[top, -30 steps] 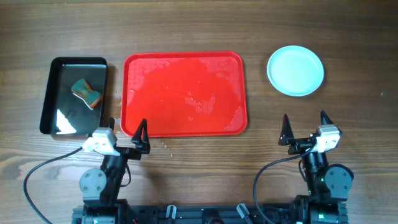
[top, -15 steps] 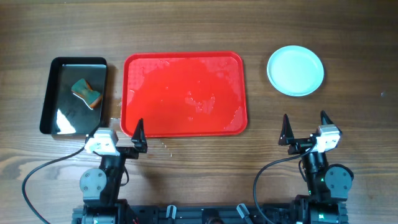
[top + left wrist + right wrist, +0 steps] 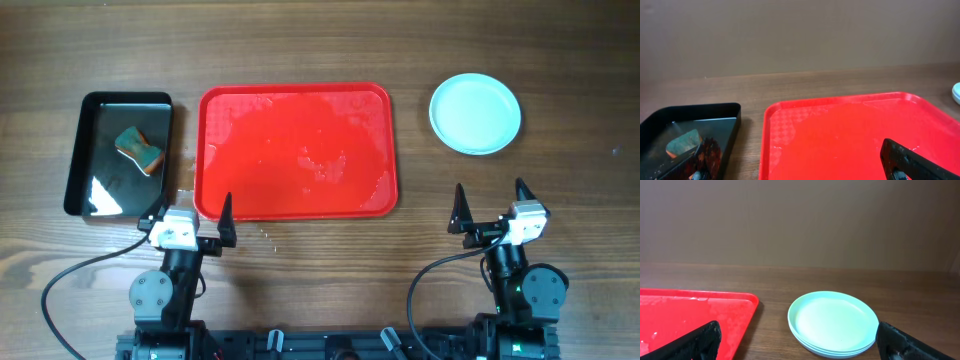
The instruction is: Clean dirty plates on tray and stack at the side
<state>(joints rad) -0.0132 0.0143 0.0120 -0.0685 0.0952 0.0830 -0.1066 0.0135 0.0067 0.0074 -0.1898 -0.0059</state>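
A brown wooden worktop (image 3: 300, 40) carries everything. The red tray (image 3: 260, 120) lies at its centre, glistening wet, with a black tray (image 3: 100, 195) at its 9 o'clock. The plates (image 3: 475, 113) (one neat stack) rest at the red tray's 2 o'clock. The left hand (image 3: 195, 212) and right hand (image 3: 490, 190), at 7 and 5 o'clock, are spread wide and hold nothing. A sponge (image 3: 138, 149) lies in the black tray.

Light: even, soft, moderately bright in all views.
Glare: white patch on black tray (image 3: 100, 190) ahead of left fingers (image 3: 905, 160); wet sheen on red tray (image 3: 296, 150).
Shadows: faint, tight under plates (image 3: 834, 325) on surface (image 3: 920, 300).
Focus: overhead sharp; fingers dark and blurred at wrist-view bottom edges.
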